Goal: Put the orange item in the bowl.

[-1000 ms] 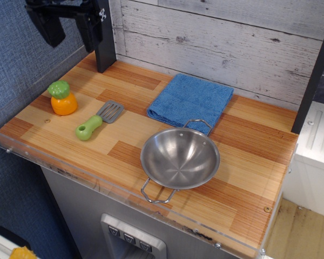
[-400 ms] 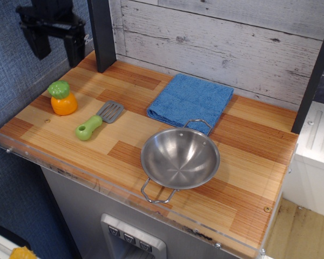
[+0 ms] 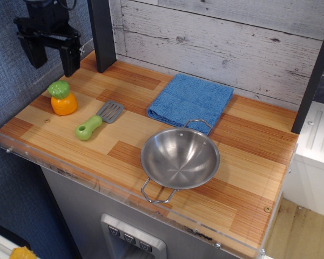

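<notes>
1. Worktop (image 3: 243, 178): wood-plank surface w/ clear acrylic lip along front & right edges; whitewashed board wall behind, blue textured wall at left.

2. Towel (image 3: 190, 100): blue cloth, folded, lying flat toward the back, centre. Its front edge sits just behind the bowl's rear handle.

3. Bowl (image 3: 180, 157): shiny steel, round, two wire loop handles (one rear, one front-left). Upright, front-centre of worktop, nothing inside. Well apart from the orange item.

4. My gripper (image 3: 51, 56): black, up at far left-rear corner, above the worktop, fingers pointing down. Jaws spread wide w/ clear gap between; holding nothing. It hangs above & slightly behind the orange item, not touching it.

5. Spatula (image 3: 99, 120): grey slotted blade, green handle, lying flat, handle toward front-left. Between orange item & bowl, nearer the orange item, not touching either.

6. Orange item (image 3: 63, 98): small glossy orange toy fruit w/ bumpy green top, standing upright at left side of worktop, near the left edge. On the wood, not in the bowl.
</notes>
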Robot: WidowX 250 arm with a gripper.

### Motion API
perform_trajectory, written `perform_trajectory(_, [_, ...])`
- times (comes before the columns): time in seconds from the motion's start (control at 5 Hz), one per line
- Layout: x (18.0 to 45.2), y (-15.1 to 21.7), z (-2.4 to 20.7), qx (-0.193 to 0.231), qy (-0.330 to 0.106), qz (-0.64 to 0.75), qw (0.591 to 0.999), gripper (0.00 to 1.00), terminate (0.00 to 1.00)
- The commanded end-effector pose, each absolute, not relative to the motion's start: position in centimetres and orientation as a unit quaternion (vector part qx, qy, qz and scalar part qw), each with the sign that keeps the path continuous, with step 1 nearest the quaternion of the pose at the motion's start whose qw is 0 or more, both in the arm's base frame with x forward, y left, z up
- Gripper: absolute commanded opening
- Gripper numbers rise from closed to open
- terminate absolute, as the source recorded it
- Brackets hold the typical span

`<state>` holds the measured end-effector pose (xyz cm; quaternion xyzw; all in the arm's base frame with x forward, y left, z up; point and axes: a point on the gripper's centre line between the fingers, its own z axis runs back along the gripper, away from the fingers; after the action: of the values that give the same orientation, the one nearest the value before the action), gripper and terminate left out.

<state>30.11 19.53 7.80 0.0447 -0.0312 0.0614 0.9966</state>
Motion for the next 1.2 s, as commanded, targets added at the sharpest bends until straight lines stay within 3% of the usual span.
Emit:
perform_trajectory(0.0, [28.2, 20.3, 8.1, 0.039, -0.035, 0.072, 0.996, 1.00, 0.00])
perform_trajectory(0.6, [28.5, 20.5, 5.2, 0.018, -0.010, 0.077, 0.997, 1.00, 0.00])
perform_trajectory(1.0, [29.1, 19.3, 4.8, 0.024, -0.015, 0.072, 0.997, 1.00, 0.00])
